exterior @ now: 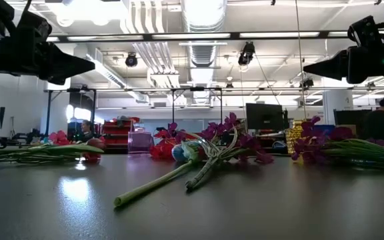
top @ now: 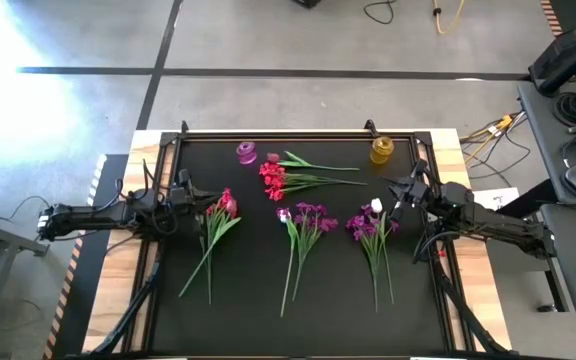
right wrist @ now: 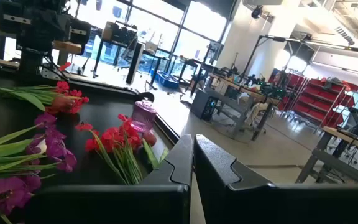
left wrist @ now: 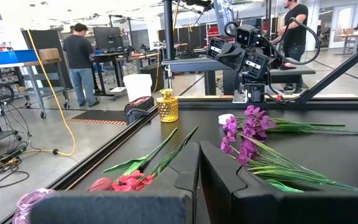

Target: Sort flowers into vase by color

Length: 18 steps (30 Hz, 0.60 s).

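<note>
4 bunches of flowers lie flat on the black mat (top: 228,320), none yet in a vase. In the high view, clock directions taken from the mat's centre, the red-bloomed bunch (top: 276,180) lies at about 12 o'clock with its stems running off toward 3 o'clock, between the purple vase (top: 246,152) at 11 o'clock and the amber vase (top: 381,150) at 1 o'clock. The other 3 bunches lie in a row across the middle, blooms toward 12 and stems trailing toward 6: the pink and red tulip-like bunch (top: 220,208) at 9 o'clock, the centre purple bunch (top: 308,217) near the middle, and the purple bunch with 1 white bud (top: 371,222) at 3 o'clock. The left gripper (top: 200,192) hovers just beside the blooms of the 9 o'clock bunch, on its 9 o'clock side, fingers drawn close with only a thin gap and nothing between them. The right gripper (top: 398,190) hovers just beside the 3 o'clock bunch, equally narrow and empty. My judgement is that each arm is nearest its own side's bunch, and that since those stems run 12 to 6, across each arm's line of reach, the fingers must open and come down astride a stem just below the blooms.
</note>
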Motion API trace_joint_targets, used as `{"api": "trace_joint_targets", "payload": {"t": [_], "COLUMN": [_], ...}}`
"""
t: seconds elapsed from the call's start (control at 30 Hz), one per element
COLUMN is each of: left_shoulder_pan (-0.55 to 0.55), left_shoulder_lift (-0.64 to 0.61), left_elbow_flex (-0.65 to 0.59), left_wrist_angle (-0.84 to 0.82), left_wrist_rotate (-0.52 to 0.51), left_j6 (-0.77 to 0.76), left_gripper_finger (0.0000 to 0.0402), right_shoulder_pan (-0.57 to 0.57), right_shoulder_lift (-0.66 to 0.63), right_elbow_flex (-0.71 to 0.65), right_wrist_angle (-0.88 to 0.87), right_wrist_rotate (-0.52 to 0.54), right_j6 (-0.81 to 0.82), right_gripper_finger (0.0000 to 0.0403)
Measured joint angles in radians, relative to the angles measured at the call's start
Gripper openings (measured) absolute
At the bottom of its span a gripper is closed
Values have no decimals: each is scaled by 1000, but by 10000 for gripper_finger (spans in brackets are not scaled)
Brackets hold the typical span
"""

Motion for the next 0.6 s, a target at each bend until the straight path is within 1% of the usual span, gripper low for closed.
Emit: {"api": "trace_joint_targets", "payload": {"t": [0.4,0.5,0.6], "left_shoulder_pan": [0,0,0], "left_shoulder_lift": [0,0,0], "left_elbow_flex": [0,0,0], "left_wrist_angle": [24,76,173], "left_wrist_rotate": [0,0,0], "left_j6": [0,-2,-35], "left_gripper_finger": [0,0,0], "right_shoulder_pan": [0,0,0], "right_shoulder_lift": [0,0,0], "right_elbow_flex": [0,0,0], "right_wrist_angle": [0,0,0], "right_wrist_rotate": [0,0,0], "right_j6": [0,0,0], "right_gripper_finger": [9,9,9]}}
